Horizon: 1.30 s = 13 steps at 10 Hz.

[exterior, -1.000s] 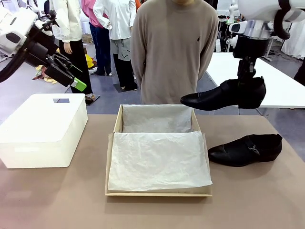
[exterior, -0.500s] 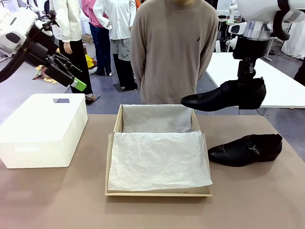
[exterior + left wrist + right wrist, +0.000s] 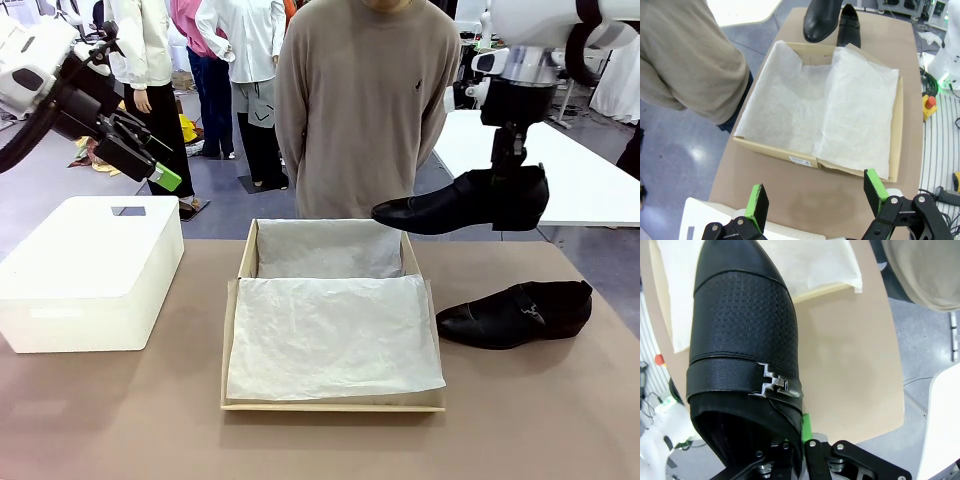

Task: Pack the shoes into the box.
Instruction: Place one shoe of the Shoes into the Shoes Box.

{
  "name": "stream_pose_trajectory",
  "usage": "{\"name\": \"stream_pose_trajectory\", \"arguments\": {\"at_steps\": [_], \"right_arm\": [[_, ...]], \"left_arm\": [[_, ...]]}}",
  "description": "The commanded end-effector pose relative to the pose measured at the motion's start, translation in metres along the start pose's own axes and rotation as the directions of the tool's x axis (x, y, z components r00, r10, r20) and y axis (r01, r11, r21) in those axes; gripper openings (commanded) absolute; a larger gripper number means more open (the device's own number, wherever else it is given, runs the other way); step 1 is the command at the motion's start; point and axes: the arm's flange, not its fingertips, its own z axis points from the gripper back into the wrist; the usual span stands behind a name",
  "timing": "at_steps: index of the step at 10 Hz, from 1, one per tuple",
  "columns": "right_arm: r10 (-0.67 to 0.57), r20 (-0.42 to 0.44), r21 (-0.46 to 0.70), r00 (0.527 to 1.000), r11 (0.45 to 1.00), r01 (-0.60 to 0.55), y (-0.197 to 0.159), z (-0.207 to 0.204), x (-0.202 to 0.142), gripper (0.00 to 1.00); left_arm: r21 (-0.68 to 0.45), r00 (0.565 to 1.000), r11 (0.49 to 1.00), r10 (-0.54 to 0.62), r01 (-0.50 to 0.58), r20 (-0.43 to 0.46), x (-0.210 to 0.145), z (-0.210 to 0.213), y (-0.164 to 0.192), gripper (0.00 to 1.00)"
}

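While the right gripper (image 3: 508,183) is clamped on the heel end of one shoe (image 3: 450,205), holding it in the air by the far right corner of the box (image 3: 232,330) with its toe toward the box, the other shoe (image 3: 515,315) lies on the table (image 3: 120,420) just right of the box. The left gripper (image 3: 816,192) hangs high to the box's left, fingers wide apart.

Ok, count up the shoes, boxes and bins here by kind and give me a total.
Shoes: 2
Cardboard box: 1
White bin: 1
Total: 4
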Motion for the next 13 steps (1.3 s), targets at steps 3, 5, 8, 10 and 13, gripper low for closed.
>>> {"name": "stream_pose_trajectory", "arguments": {"at_steps": [3, 5, 8, 10, 13], "right_arm": [[-0.07, 0.027, 0.029, 0.997, 0.997, 0.069, 0.016, -0.008, 0.072, 0.0], [-0.075, 0.032, 0.025, 0.997, 0.997, 0.074, 0.024, -0.017, 0.105, 0.0], [-0.074, 0.032, 0.026, 0.997, 0.997, 0.073, 0.034, -0.038, 0.146, 0.0], [-0.048, 0.025, 0.003, 0.999, 0.999, 0.048, 0.036, -0.055, 0.164, 0.0], [-0.01, 0.005, -0.015, 1.0, 1.0, 0.01, 0.031, -0.079, 0.177, 0.0]], "left_arm": [[-0.009, 1.0, 1.0, -0.012, 0.012, 0.015, -0.001, 0.001, 0.001, 1.0], [-0.009, 1.0, 1.0, -0.012, 0.012, 0.015, -0.001, 0.001, 0.001, 1.0], [-0.009, 1.0, 1.0, -0.012, 0.012, 0.015, -0.001, 0.001, 0.001, 1.0], [-0.009, 1.0, 1.0, -0.012, 0.012, 0.015, -0.001, 0.001, 0.001, 1.0], [-0.009, 1.0, 1.0, -0.012, 0.012, 0.015, -0.001, 0.001, 0.001, 1.0]]}}
